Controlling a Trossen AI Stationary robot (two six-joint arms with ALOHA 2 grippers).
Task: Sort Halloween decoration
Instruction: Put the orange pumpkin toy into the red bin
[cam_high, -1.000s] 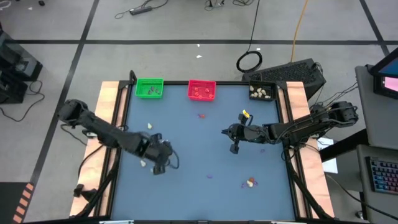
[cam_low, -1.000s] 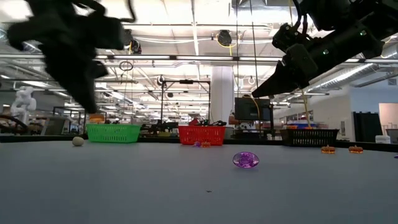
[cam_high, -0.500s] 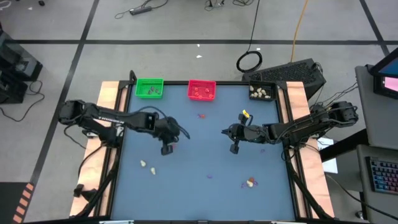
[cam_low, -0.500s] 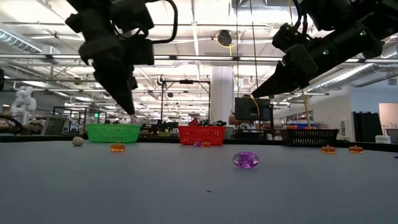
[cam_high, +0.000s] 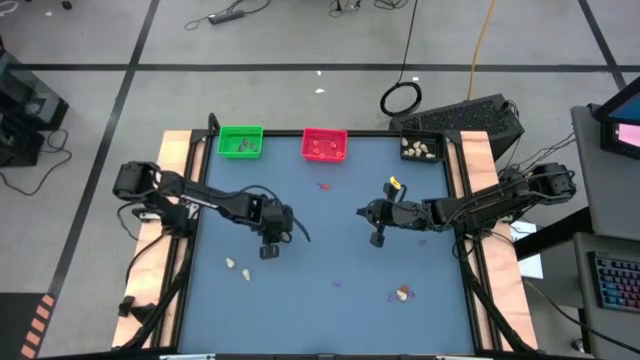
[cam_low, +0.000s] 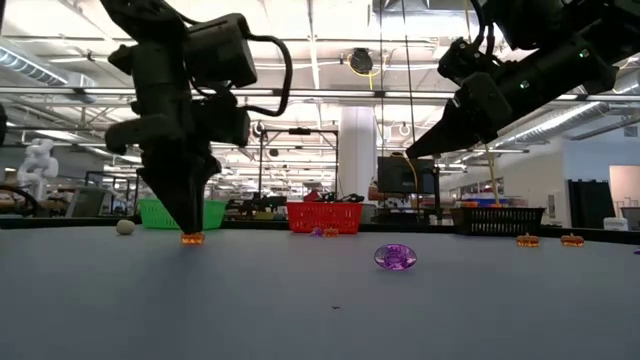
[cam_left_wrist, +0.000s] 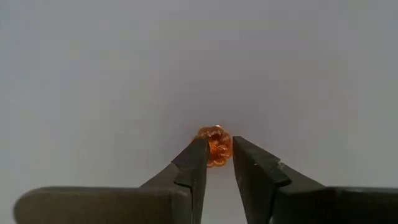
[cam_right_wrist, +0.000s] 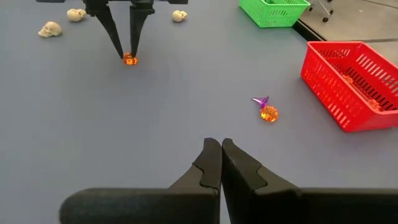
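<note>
**Left gripper straddles an orange trinket on the mat**

Left gripper (cam_left_wrist: 216, 167) points straight down at the table with its tips on or just above the surface, fingers parted a little. An orange-red trinket (cam_left_wrist: 215, 145) sits right at the tips, partly between them. The fingers are not yet seen pressing on it, so it looks framed rather than held. In the right wrist view the same piece (cam_right_wrist: 129, 59) lies directly under the two dark prongs.

The trinket is small, roundish and lumpy, like a tiny pumpkin. It shows no clear long axis and no pointing direction, so the angle of the pinch should matter little. It lies directly below the left gripper, between the fingers and slightly toward their far side. A plain closing move seems to be all the pick needs, and the left arm is far the nearer one.

Outward from there, cream-white skull pieces (cam_right_wrist: 50, 28) lie on the mat beyond the left gripper. A purple trinket (cam_low: 395, 257) lies well apart, nearer the middle of the table. Another orange piece with a purple bit (cam_right_wrist: 267, 112) lies near the red tray (cam_right_wrist: 354, 81), and the green tray (cam_right_wrist: 273, 11) stands just beside that. A black tray (cam_high: 422, 148) sits at the far right corner.

Right gripper (cam_right_wrist: 221, 152) hovers above the mat, fingers together and empty, well apart from the trinket.
</note>
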